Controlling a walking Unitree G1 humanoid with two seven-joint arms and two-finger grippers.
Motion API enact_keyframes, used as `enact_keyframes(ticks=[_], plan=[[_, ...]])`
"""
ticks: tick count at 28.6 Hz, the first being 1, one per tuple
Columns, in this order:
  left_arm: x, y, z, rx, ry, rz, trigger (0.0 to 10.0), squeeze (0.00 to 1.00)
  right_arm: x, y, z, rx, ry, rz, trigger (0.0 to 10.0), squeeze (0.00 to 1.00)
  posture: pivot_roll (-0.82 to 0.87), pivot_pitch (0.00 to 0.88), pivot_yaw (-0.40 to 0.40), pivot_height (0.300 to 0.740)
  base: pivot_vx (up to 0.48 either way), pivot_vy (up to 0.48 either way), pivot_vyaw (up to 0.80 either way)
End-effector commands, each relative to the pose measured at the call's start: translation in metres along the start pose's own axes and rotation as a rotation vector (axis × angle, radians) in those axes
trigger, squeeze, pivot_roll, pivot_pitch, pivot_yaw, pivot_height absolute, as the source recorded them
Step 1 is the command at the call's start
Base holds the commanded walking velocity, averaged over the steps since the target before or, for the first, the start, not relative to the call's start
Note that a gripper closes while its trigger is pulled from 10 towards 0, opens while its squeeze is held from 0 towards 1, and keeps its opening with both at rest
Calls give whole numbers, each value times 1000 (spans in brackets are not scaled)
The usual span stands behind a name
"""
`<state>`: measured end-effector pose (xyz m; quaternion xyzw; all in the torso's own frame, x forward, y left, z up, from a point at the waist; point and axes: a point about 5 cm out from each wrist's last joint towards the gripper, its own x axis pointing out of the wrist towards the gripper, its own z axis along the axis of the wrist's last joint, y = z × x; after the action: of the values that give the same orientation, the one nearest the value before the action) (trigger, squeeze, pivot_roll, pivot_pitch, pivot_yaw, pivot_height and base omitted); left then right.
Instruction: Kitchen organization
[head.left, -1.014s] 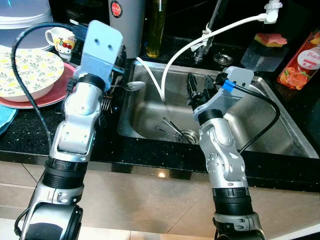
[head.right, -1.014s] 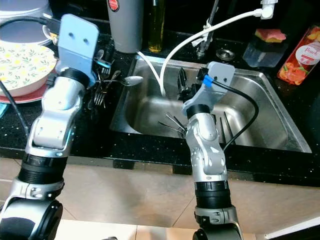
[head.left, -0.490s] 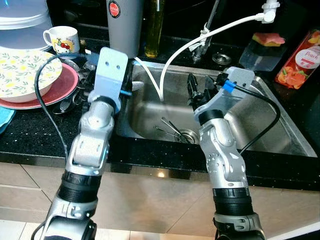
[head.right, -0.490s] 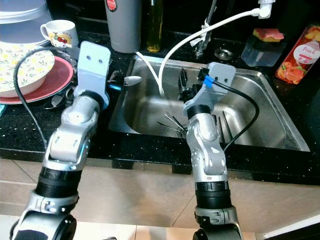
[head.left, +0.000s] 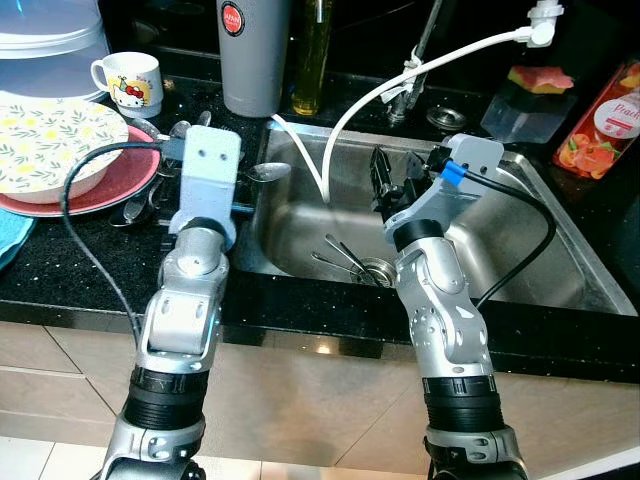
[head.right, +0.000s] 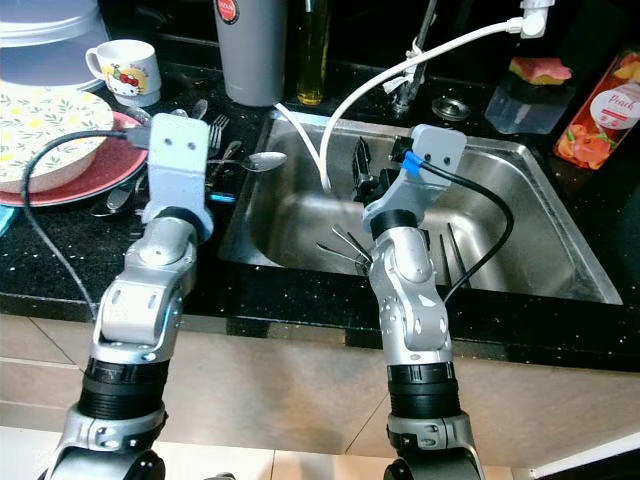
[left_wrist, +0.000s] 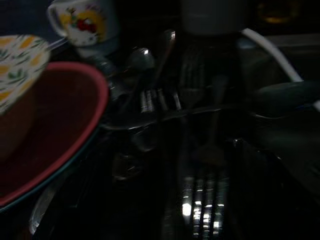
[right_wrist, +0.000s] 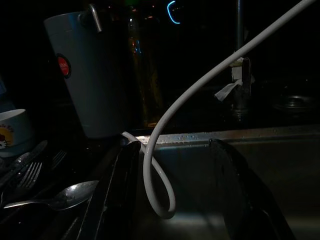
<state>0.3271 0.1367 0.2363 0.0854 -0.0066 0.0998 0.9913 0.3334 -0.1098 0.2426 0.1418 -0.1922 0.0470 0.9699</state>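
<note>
Steel sink (head.left: 520, 262) (cutlery (head.left: 345, 258) inside)

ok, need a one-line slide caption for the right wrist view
Open right gripper held above the stainless steel sink, facing a looping white hose, a grey cylindrical jug and a metal spoon.

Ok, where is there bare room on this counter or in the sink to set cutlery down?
Free: the black counter in front of the red plate, and the sink floor right of the drain. Crowded: the cutlery pile between plate and sink, and the drain, where utensils lie.
</note>
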Motion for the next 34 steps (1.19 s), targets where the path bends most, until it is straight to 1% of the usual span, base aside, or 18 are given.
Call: enact_keyframes(ticks=[1,3,5,7,10,11,12,14,17,18,20,22,23,24,25,29,31,34], plan=[[-2,-3,-6,-23,54,-2,10000,0,-3,-4,-6,-2,16,-13,10000,0,260,61,-77,740,0,0,0],[-4,-7,-19,-67,146,-40,10000,0,-3,-3,-6,-2,16,-14,10000,0,264,61,-74,740,0,0,0],[-9,-13,-30,-91,222,-80,10000,0,-3,-3,-6,-1,16,-14,10000,0,264,61,-73,740,0,0,0],[-11,-16,-34,-93,249,-98,10000,0,-3,-3,-6,0,16,-13,10000,0,263,61,-73,740,0,0,0],[-12,-19,-33,-98,249,-115,10000,0,-3,-3,-6,-1,16,-14,10000,0,263,61,-73,740,0,0,0],[-11,-19,-32,-89,241,-110,10000,0,-3,-3,-6,-1,16,-15,10000,0,263,61,-73,740,0,0,0],[-11,-18,-28,-72,208,-99,10000,0,-3,-3,-6,-2,16,-16,10000,0,260,63,-73,740,0,0,0],[-11,-18,-23,-58,174,-91,10000,0,-3,-4,-6,-2,16,-16,10000,0,261,64,-75,740,0,0,0],[-11,-16,-21,-51,170,-77,10000,0,-3,-3,-6,-2,16,-16,10000,0,261,64,-75,740,0,0,0],[-10,-14,-17,-50,139,-66,10000,0,-3,-3,-6,-2,16,-15,10000,0,259,65,-76,740,0,0,0],[-10,-13,-13,-55,112,-67,10000,0,-3,-3,-6,-1,17,-15,10000,0,259,65,-76,740,0,0,0],[-9,-18,-7,-82,84,-110,10000,0,-3,-4,-6,-2,17,-15,10000,0,260,66,-79,740,0,0,0],[-9,-18,-7,-82,84,-110,10000,0,-3,-4,-6,-2,17,-15,10000,0,260,66,-79,740,0,0,0],[-9,-22,2,-76,14,-154,10000,0,-3,-4,-6,-3,18,-14,10000,0,259,66,-79,740,0,0,0],[-10,-23,5,-71,-3,-162,10000,0,-3,-3,-6,-3,19,-14,10000,0,259,66,-79,740,0,0,0],[-15,-29,23,-42,-147,-216,10000,0,-4,-4,-6,-3,18,-14,10000,0,256,60,-79,740,0,0,0],[-17,-31,27,-9,-181,-219,10000,0,-4,-3,-6,-3,17,-13,10000,0,257,59,-79,740,0,0,0],[-18,-34,30,-9,-200,-240,10000,0,-4,-3,-6,-3,17,-12,10000,0,257,56,-80,740,0,0,0]])
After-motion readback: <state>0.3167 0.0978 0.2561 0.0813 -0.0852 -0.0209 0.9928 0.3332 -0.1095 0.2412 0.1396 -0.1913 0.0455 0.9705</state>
